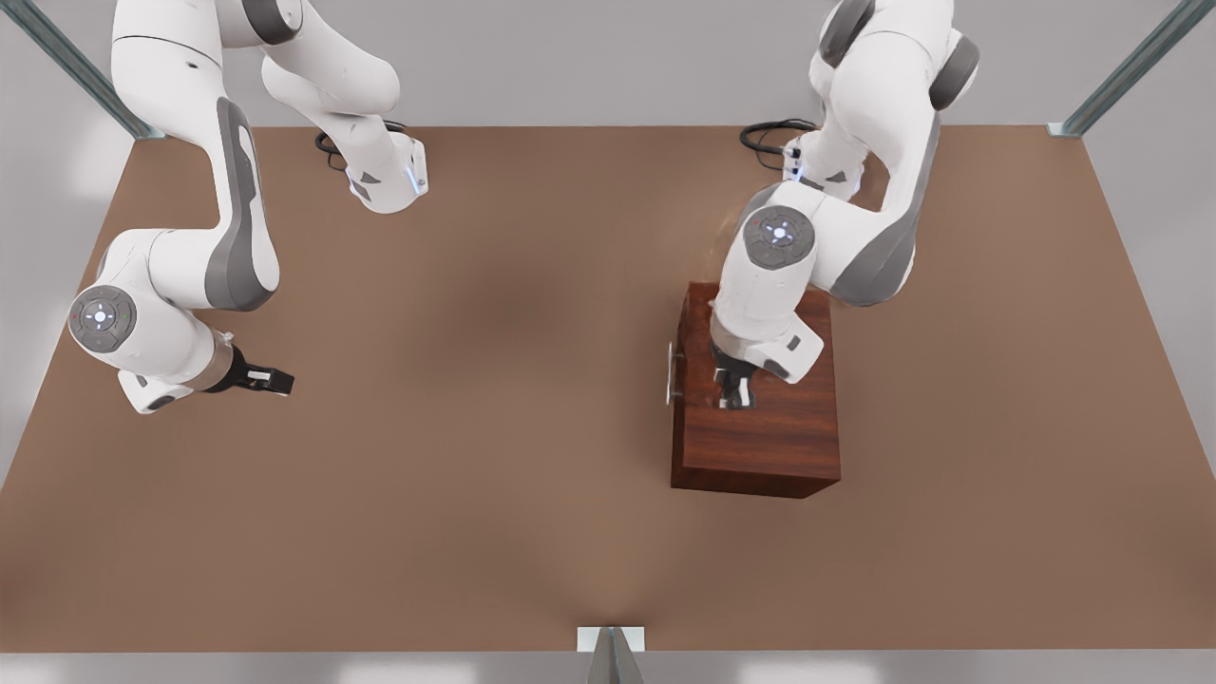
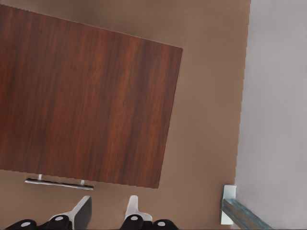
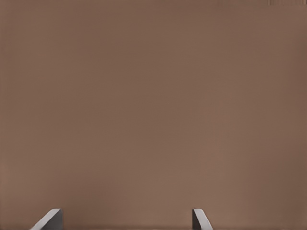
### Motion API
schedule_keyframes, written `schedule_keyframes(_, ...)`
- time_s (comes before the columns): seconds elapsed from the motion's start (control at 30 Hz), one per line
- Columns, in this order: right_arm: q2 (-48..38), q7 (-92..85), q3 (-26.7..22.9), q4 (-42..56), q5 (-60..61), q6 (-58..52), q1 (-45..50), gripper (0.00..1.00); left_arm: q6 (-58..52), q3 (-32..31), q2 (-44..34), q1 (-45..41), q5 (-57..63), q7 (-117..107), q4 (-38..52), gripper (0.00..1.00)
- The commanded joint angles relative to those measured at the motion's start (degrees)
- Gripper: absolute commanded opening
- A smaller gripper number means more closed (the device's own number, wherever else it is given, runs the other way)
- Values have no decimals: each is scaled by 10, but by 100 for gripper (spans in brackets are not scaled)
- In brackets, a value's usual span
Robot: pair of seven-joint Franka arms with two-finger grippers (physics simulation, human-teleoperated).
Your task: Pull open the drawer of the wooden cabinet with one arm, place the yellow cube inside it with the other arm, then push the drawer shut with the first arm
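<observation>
- The wooden cabinet (image 1: 755, 418) is standing on the table (image 1: 475, 427), at the front view's right; the drawer is being kept shut, its handle (image 1: 672, 372) flush at the front.
- The left gripper (image 1: 734, 389) is being held above the cabinet top, fingers (image 2: 82, 211) moderately apart, holding nothing.
- The right gripper (image 1: 271, 380) is waiting far left, fingers (image 3: 50, 219) wide, empty.
- All three steps are judged as done.

The light is even and soft, from above. The worktop (image 1: 532, 399) has a faint dark shadow near its middle. No glare.
</observation>
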Motion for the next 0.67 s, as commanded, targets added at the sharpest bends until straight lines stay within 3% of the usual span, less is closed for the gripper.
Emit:
schedule_keyframes(0.0, -1, -34, 0, 0, 1, 0, 0, 100, -179, 1, -43, 101, -96, 1028, 0, 100)
schedule_keyframes(0.03, -1, -34, 0, 0, 1, 0, 0, 100, -181, 0, -44, 129, -138, 1197, 5, 100)
schedule_keyframes(0.1, -1, -34, 0, 0, 0, 0, 0, 100, -176, -8, -45, 124, -68, 1271, 2, 100)
schedule_keyframes(0.63, 0, -36, 0, 0, -3, 0, 0, 100, -174, -10, -41, 116, -73, 1261, 3, 100)
